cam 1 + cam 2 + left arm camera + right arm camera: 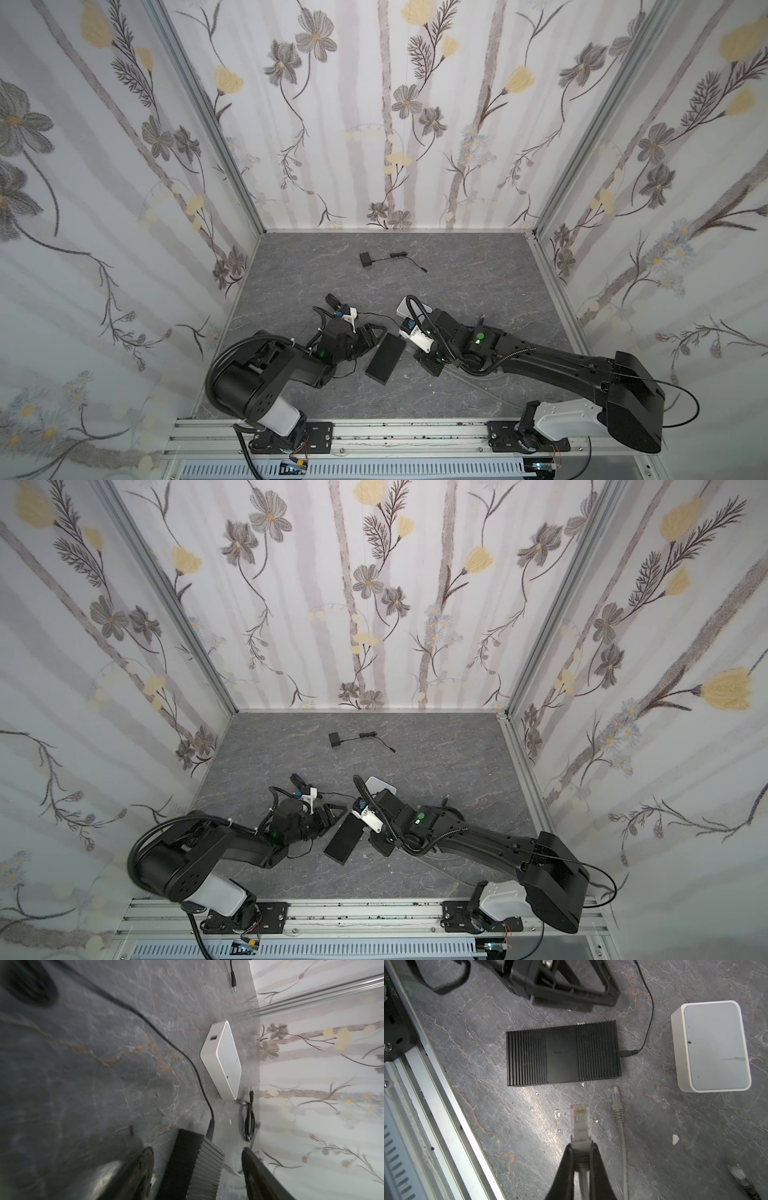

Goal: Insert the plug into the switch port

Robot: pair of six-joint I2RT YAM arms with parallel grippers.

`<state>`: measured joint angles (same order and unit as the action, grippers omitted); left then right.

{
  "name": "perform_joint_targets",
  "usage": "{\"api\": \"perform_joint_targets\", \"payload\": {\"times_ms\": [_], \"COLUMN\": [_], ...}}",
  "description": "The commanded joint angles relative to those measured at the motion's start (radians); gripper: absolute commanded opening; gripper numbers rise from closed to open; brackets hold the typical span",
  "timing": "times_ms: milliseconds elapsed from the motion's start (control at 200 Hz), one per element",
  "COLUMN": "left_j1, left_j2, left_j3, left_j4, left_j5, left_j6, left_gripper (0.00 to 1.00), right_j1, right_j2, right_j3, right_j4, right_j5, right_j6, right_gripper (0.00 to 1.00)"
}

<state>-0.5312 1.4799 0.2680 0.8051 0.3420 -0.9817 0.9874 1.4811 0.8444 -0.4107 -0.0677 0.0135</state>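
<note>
R tool pinches the network plug by its back, so the tip stays free. L tool gapes wide round the black box (not touching it). The switch port is in the black box's side.

Toward its back edge the grey marbled bench lay bare, save a small black adapter. Near the front edge a black ribbed rectangular box lay between the spread left tool and the right tool clamping a grey cable plug. A white rounded box sat just behind it.
</note>
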Motion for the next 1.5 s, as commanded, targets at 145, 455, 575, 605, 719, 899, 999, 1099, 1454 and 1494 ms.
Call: {"api": "perform_joint_targets", "payload": {"times_ms": [145,455,575,605,719,899,999,1099,1454,1494], "left_j1": [0.009,-0.075,-0.181,-0.209,-0.302,-0.387,-0.427,-0.445,-0.452,-0.452], "left_j2": [-0.454,-0.721,-0.774,-0.774,-0.769,-0.722,-0.691,-0.681,-0.708,-0.708], "left_j3": [0.100,0.121,0.286,0.324,0.373,0.380,0.381,0.383,0.372,0.373], "left_j4": [-0.613,-0.574,-0.907,-0.990,-1.114,-1.113,-1.115,-1.101,-1.067,-1.067], "left_j5": [0.013,0.221,0.243,0.250,0.233,0.185,0.132,0.115,0.099,0.103], "left_j6": [0.334,0.643,1.044,1.145,1.429,1.599,1.642,1.639,1.583,1.582], "left_gripper": [0.73,0.44,0.47,0.48,0.51,0.47,0.48,0.50,0.49,0.48], "right_j1": [-0.019,-0.017,-0.015,-0.012,0.041,0.093,0.112,0.124,0.126,0.126], "right_j2": [-0.135,-0.302,-0.339,-0.346,-0.357,-0.326,-0.324,-0.319,-0.277,-0.271], "right_j3": [-0.004,0.009,0.019,0.021,0.023,0.066,0.079,0.089,0.111,0.114], "right_j4": [-0.010,-0.115,-0.142,-0.140,-0.134,-0.161,-0.160,-0.159,-0.162,-0.162], "right_j5": [-0.084,-0.168,-0.197,-0.222,-0.258,-0.251,-0.263,-0.266,-0.237,-0.226], "right_j6": [-0.091,-0.259,-0.291,-0.305,-0.350,-0.347,-0.339,-0.333,-0.314,-0.305], "right_gripper": [0.00,0.00,0.00,0.00,0.00,0.00,0.00,0.00,0.00,0.00]}}
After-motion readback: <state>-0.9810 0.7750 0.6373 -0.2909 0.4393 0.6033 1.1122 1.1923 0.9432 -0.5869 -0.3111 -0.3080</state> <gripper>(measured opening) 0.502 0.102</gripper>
